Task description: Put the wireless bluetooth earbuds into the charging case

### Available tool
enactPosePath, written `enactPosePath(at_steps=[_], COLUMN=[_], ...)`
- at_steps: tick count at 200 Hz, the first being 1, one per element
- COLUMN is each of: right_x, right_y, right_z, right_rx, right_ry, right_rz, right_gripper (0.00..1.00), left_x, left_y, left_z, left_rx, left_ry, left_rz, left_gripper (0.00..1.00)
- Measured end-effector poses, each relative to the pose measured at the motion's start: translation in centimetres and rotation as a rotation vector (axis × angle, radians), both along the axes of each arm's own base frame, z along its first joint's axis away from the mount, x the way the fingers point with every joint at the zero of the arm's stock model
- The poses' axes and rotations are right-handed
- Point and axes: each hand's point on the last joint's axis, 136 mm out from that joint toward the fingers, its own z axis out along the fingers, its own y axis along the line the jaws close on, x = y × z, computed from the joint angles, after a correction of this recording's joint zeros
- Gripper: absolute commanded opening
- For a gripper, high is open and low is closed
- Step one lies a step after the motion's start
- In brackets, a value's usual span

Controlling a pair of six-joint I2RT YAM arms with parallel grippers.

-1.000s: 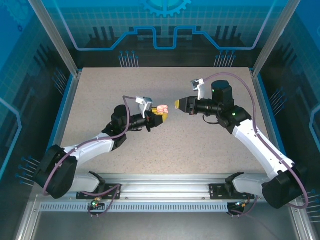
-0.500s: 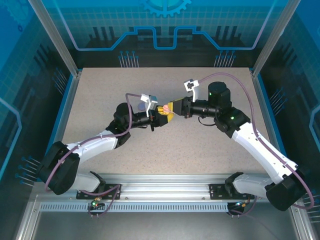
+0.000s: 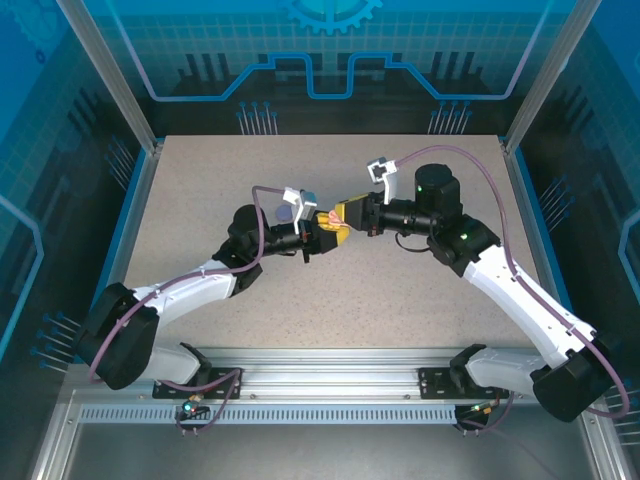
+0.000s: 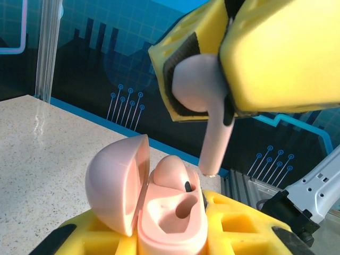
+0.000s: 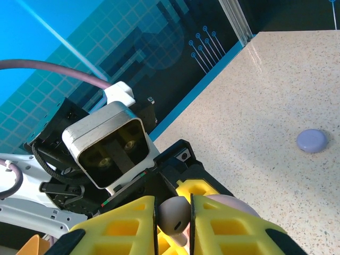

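One pink earbud (image 4: pixel 199 90), pinched in my right gripper (image 3: pixel 346 214), hangs just above the open pink case (image 4: pixel 170 215) clamped in my left gripper (image 3: pixel 322 238).

A robot lab cell: speckled table (image 3: pixel 400 290) walled by blue circuit-print panels (image 3: pixel 330 60) on aluminium posts (image 3: pixel 108 75), slotted rail (image 3: pixel 330 358) along its near edge.

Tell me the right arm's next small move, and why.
Probably ease the right pincer down and slightly toward the open pink case, keeping its grip. The pale pink earbud hangs stem-down just above the case, its tip off to the side of the empty socket; the other socket already holds a bud.
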Motion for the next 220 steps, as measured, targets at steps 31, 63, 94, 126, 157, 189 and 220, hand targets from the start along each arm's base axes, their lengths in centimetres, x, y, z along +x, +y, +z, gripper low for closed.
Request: enactPosePath(at_steps=[31, 63, 94, 126, 157, 189, 220], right_x=[0.0, 0.1, 0.1, 0.2, 0.0, 0.1, 0.0], right_y=[0.0, -0.3, -0.5, -0.5, -0.3, -0.4, -0.3], right_z=[0.1, 0.2, 0.4, 0.4, 0.4, 0.2, 0.1], right_rx=[-0.008, -0.017, -0.02, -0.022, -0.025, -0.035, -0.043], right_ry=[-0.017, -0.035, -0.046, -0.048, -0.051, -0.056, -0.06], right_rz=[-0.009, -0.024, -0.035, -0.036, -0.031, -0.043, -0.041], right_gripper=[0.2, 0.2, 0.2, 0.2, 0.2, 0.2, 0.2], left_x=[0.1, 0.0, -0.1, -0.1, -0.2, -0.3, -0.3], left_y=[0.0, 0.0, 0.0, 0.0, -0.1, -0.1, 0.0], left_z=[0.7, 0.9, 1.0, 1.1, 1.1, 1.3, 1.5], left_rx=[-0.009, -0.012, -0.014, -0.015, -0.014, -0.016, -0.018], left_ry=[-0.014, -0.019, -0.02, -0.022, -0.02, -0.023, -0.026], left_rz=[0.0, 0.0, 0.0, -0.001, -0.004, -0.005, -0.005], left_gripper=[0.17, 0.17, 0.17, 0.17, 0.17, 0.18, 0.17])
